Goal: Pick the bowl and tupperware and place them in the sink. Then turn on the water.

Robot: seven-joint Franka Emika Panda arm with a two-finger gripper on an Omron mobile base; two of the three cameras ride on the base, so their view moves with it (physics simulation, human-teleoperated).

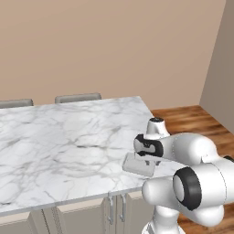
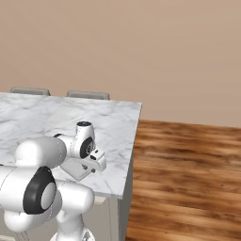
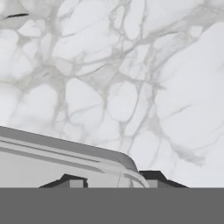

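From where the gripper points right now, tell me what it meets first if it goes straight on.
The tupperware. The gripper points down at the marble counter, and its fingertips already flank the container's corner. Whether they touch it yet is hard to judge.

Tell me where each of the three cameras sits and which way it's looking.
Left base view: behind the arm's left, facing forward-down over the marble counter; arm at lower right, over the tupperware.
Right base view: behind its right; arm at lower left, wood floor beyond.
Hand view: looks along the gripper at the tupperware's corner.
Both base views share counter, tupperware and chair backs.
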